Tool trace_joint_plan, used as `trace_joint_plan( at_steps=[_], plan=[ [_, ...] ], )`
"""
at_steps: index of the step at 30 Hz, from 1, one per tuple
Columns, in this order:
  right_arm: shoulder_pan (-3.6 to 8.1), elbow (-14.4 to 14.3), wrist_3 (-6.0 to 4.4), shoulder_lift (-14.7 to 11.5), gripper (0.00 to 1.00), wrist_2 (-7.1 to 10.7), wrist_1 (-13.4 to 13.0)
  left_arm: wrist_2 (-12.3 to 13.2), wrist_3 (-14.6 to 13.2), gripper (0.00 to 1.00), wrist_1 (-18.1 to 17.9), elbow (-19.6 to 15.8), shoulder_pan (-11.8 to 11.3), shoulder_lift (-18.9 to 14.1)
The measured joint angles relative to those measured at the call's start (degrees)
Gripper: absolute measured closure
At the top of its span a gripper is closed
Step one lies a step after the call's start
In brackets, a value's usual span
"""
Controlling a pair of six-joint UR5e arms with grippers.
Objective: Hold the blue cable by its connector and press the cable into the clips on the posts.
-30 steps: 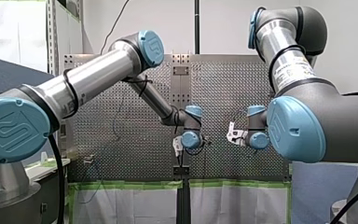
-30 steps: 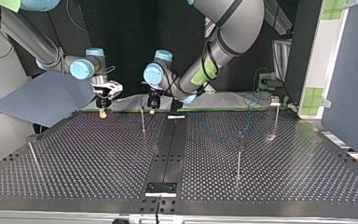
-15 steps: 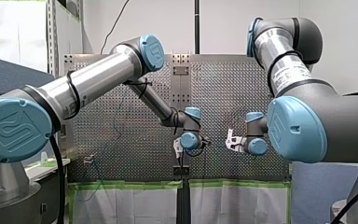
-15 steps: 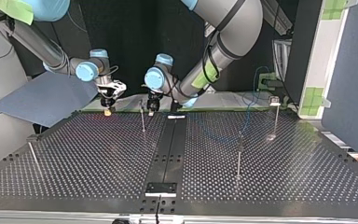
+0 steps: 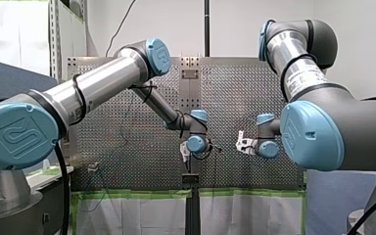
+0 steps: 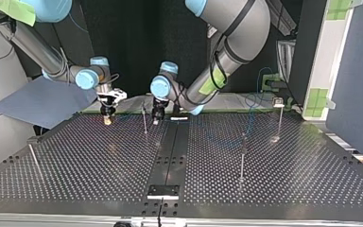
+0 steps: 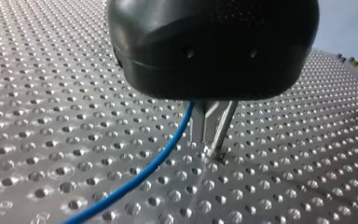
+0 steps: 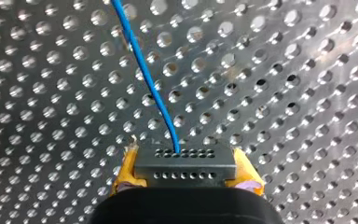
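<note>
your right gripper (image 8: 186, 174): yellow pads (image 8: 127, 171) clamp the connector (image 8: 186, 161), to steer the blue cable (image 8: 144, 74). your left gripper (image 7: 210, 140): fingers (image 7: 223, 121) pressed together beside it.

The right gripper (image 6: 107, 117) is hanging low over the far edge of the holed table (image 6: 99, 161). The left gripper (image 6: 156, 116) is hanging nearby, with a thin post (image 6: 144, 122) standing between them. A blue cable (image 6: 250, 118) is trailing off to the view's right.

4 thin posts (image 6: 241, 161) are stood on a table (image 6: 99, 161) full of holes. A dark strip (image 6: 170, 151), maybe metal, is laid down its middle.
</note>
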State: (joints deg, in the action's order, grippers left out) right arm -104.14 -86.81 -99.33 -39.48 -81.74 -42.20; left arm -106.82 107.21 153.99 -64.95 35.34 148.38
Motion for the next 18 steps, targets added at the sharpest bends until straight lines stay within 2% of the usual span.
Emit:
trace_joint_plan(
  at_steps=[9, 10, 11, 12, 13, 14, 15, 16, 17, 18],
  plan=[
    [-0.22, 1.2, -0.04, 0.0, 1.00, -0.13, 0.2, -0.1, -0.8, 1.00, 0.0, 0.0, -0.5, 0.0],
    [-0.22, 1.2, -0.05, 0.0, 1.00, -0.13, 0.2, -0.2, -1.1, 0.89, 0.0, 0.0, -0.6, 0.0],
    [-0.22, 1.3, -0.06, 0.0, 1.00, -0.12, 0.3, -0.3, -1.4, 0.69, 0.0, 0.0, -0.6, 0.0],
    [-0.23, 1.3, -0.07, 0.0, 1.00, -0.10, 0.3, -0.4, -1.8, 0.69, 0.1, 0.0, -0.6, -0.1],
    [-0.23, 1.4, -0.07, 0.0, 1.00, -0.07, 0.3, -0.7, -2.2, 0.55, 0.2, 0.0, -0.6, -0.1],
    [-0.23, 1.4, -0.08, 0.0, 1.00, -0.06, 0.4, -1.0, -2.7, 0.34, 0.4, 0.0, -0.6, -0.1],
    [-0.23, 1.5, -0.08, 0.0, 1.00, -0.04, 0.4, -1.3, -3.2, 0.34, 0.7, 0.0, -0.6, -0.1],
    [-0.23, 1.5, -0.07, 0.0, 1.00, -0.02, 0.5, -1.9, -3.8, 0.25, 1.2, 0.0, -0.6, -0.1],
    [-0.23, 1.5, -0.06, 0.0, 1.00, 0.00, 0.5, -2.3, -4.3, 0.00, 1.5, 0.0, -0.6, -0.1],
    [-0.23, 1.5, -0.04, 0.0, 1.00, 0.02, 0.6, -2.7, -4.8, 0.00, 1.9, 0.0, -0.6, -0.1]
  ],
)
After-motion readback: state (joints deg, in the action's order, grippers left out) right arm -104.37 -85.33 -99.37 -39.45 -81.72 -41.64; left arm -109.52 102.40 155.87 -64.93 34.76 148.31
